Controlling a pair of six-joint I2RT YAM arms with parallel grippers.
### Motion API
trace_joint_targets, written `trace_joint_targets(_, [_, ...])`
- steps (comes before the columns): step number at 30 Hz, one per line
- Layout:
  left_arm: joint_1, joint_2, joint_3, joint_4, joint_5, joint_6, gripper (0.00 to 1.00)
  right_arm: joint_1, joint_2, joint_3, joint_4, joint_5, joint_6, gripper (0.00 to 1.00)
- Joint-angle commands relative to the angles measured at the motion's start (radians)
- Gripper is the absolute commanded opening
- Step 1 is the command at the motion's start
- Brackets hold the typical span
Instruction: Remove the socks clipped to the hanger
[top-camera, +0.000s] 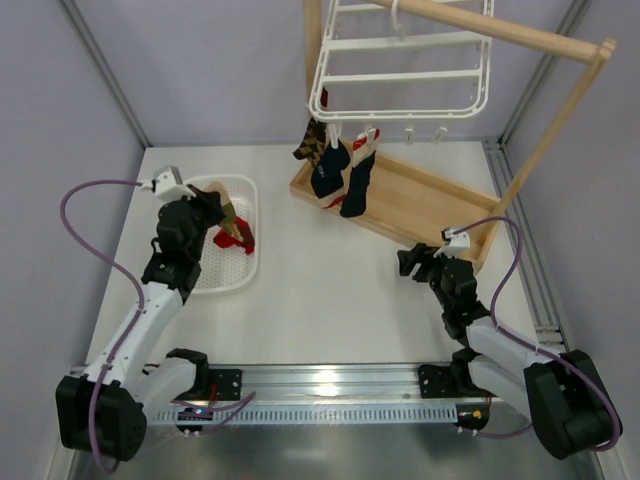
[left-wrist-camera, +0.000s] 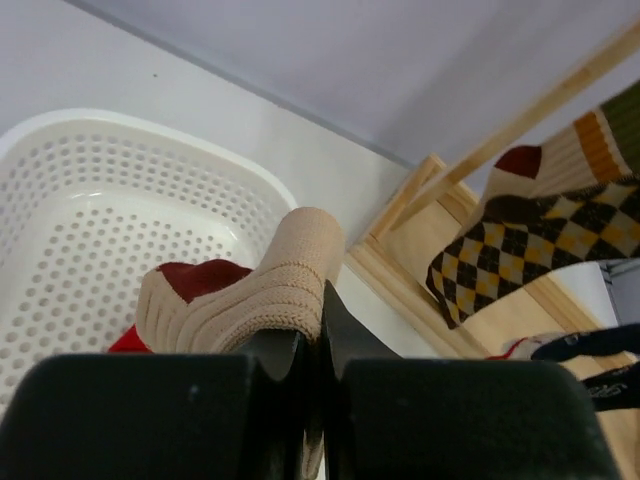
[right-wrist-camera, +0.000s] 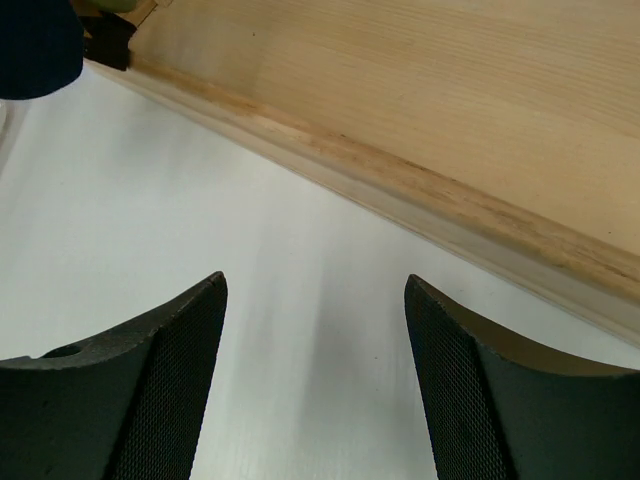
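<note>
The white hanger (top-camera: 400, 70) hangs from the wooden rail at the back. Dark navy socks (top-camera: 330, 170), a brown-black argyle sock (top-camera: 310, 143) and a cream striped one (top-camera: 366, 148) hang clipped to its near rim. The argyle sock (left-wrist-camera: 530, 250) also shows in the left wrist view. My left gripper (top-camera: 222, 205) is over the white basket (top-camera: 240, 275), shut on a cream sock (left-wrist-camera: 265, 295) with a red heel. A red sock (top-camera: 238, 240) lies in the basket. My right gripper (top-camera: 412, 262) is open and empty, low over the table near the stand's wooden base (right-wrist-camera: 420, 90).
The wooden rail stand (top-camera: 560, 110) has a tray-like base (top-camera: 420, 195) at the back right. The basket (left-wrist-camera: 90, 210) sits at the left. Walls enclose the table on three sides.
</note>
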Motion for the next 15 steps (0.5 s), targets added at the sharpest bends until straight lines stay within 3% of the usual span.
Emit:
trace_joint_targets(1, [0.103, -0.050, -0.008, -0.030, 0.116, -0.076, 0.00, -0.004, 0.054, 0.022, 0.171, -0.041, 0.032, 0.73])
trace_joint_targets(5, [0.174, -0.072, -0.048, -0.031, 0.142, -0.113, 0.00, -0.002, 0.076, 0.011, 0.220, -0.060, 0.041, 0.73])
trace_joint_targets(15, [0.174, -0.103, -0.165, -0.030, 0.094, -0.040, 0.00, -0.004, 0.122, 0.019, 0.242, -0.073, 0.038, 0.73])
